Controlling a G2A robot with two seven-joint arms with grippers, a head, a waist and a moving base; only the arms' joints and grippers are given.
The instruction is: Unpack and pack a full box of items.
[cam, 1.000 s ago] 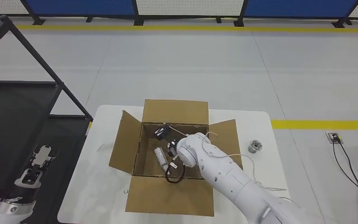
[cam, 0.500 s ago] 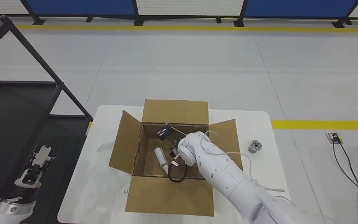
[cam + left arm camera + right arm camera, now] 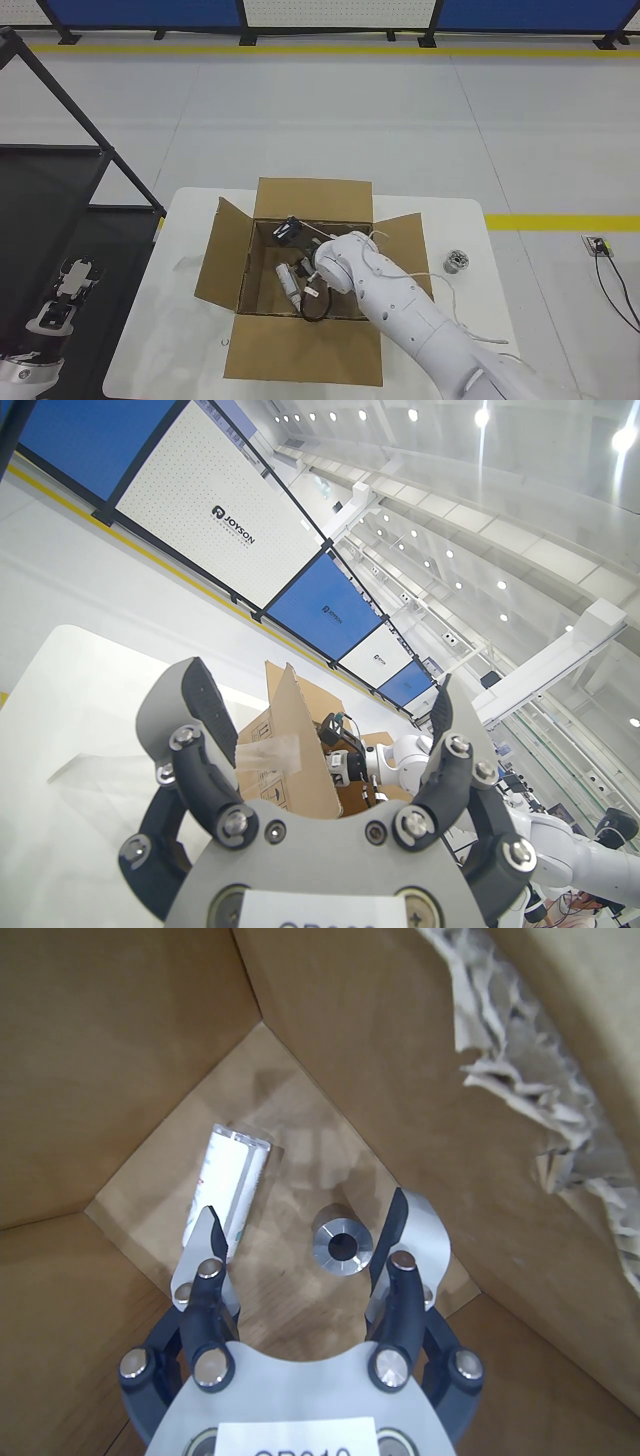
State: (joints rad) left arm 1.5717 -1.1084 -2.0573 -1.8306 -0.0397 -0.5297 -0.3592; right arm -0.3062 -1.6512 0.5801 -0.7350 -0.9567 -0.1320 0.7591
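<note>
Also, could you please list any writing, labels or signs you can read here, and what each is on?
Wall panels: a logo with a brand word, not quoted here; the line under it is too small.
Cardboard box: upward-arrow handling symbols, no words.
White tube: coloured print, too blurred.
Labels behind the left gripper and right gripper: cut off at the edge.

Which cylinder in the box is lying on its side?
The white labelled tube, flat on the floor of the box. The short metal cylinder beside it stands on end, bore up.
</note>
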